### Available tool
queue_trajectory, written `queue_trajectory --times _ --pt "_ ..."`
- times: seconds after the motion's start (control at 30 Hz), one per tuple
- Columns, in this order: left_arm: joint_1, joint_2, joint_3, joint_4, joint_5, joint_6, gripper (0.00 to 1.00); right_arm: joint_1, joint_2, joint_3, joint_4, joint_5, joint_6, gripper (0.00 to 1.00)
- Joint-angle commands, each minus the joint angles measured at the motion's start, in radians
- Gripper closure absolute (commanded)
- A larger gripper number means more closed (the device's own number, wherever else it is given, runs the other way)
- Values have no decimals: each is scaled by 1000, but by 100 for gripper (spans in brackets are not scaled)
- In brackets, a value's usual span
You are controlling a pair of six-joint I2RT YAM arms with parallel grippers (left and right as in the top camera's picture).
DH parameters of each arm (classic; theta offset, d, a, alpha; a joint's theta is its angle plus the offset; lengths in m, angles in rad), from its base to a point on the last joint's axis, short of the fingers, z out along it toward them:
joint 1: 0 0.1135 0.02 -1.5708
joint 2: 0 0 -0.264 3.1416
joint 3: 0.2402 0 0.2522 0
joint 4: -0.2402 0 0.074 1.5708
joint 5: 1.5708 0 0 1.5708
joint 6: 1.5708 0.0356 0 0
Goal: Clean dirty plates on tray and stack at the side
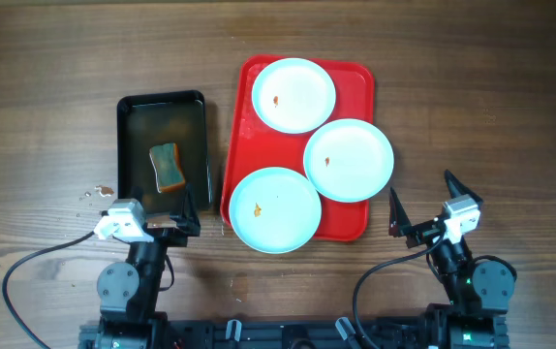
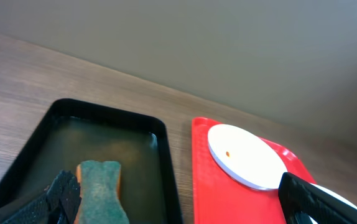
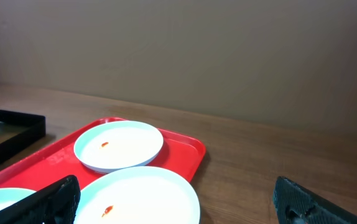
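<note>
Overhead, the left gripper (image 2: 178, 198) and right gripper (image 1: 423, 199) both gape wide and empty, while three stained plates (image 1: 293, 94) crowd the red tray (image 1: 244, 141), the nearest plate (image 1: 276, 208) overhanging its rim, so pressing with the wet sponge (image 1: 167, 165) could tip it.

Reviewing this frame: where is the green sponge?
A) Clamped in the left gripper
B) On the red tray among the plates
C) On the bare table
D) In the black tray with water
D: the sponge lies inside the black tray, which sits to the left of the red tray in the overhead view.
</note>
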Motion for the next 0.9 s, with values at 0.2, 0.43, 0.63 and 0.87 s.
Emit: queue_trajectory --times 0.2,0.43,0.63,0.87 --pt "-15 53 -2 32 320 -18 0 4 -3 -1 -1 -282 352 0" --pt "-15 88 166 71 326 -61 0 4 37 138 -47 -412 345 0" --pt "-15 289 478 -122 307 -58 0 4 218 418 -279 -429 330 0" --pt "-15 630 855 -571 214 -28 0 4 645 832 -798 -419 209 0"
